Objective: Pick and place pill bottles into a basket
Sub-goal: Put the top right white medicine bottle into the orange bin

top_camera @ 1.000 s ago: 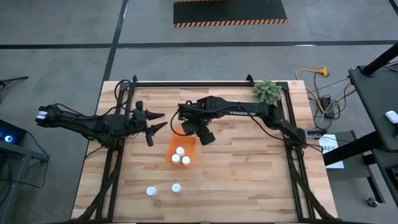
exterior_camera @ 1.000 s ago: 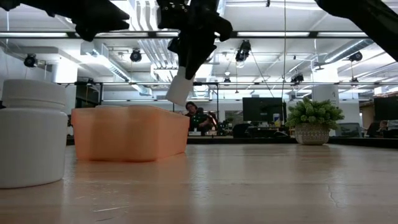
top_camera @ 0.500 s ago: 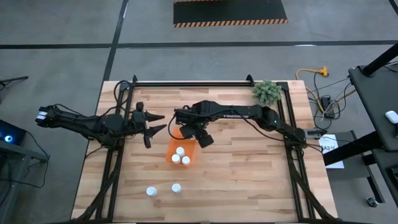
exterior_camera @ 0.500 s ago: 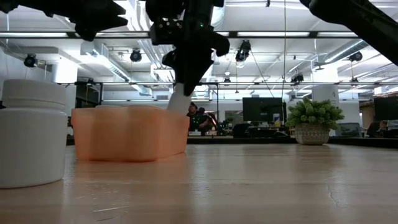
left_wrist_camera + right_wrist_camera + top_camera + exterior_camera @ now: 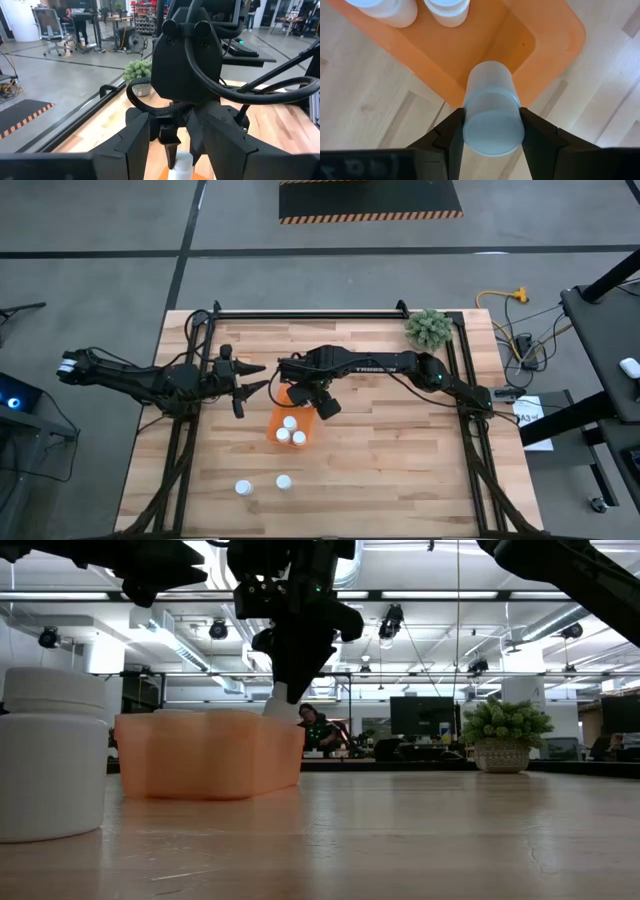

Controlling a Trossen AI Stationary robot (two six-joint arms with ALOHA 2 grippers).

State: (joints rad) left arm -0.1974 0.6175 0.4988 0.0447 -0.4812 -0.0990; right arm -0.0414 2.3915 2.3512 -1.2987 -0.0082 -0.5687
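Note:
The orange basket (image 5: 290, 421) lies mid-table with three white-capped pill bottles (image 5: 290, 431) standing in its near end. Two more pill bottles (image 5: 243, 488) (image 5: 283, 481) stand on the wood nearer the front edge; one of them looms at the left of the low view (image 5: 50, 755). My right gripper (image 5: 303, 393) hangs over the basket's far end, shut on another pill bottle (image 5: 493, 117). My left gripper (image 5: 258, 376) waits level, left of the basket, its fingers apart and holding nothing. My right gripper pinches the pill bottle's round side near its upper end (image 5: 492, 131) between its two fingers (image 5: 451, 134), coming from above and pointing steeply down. The bottle hangs below the fingers, nearly upright. Its lower end (image 5: 282, 708) dips behind the basket's wall (image 5: 210, 752).
A green potted plant (image 5: 429, 328) stands at the table's far right corner. A black frame rail (image 5: 310, 314) runs along the far edge and down both sides. Bare wood lies right of the basket.
My right gripper has sunk toward the basket and shifted a little toward the table's left, still shut on the pill bottle. The bottle, at first tilted and clear above the rim, now stands straighter with its lower end below the rim.

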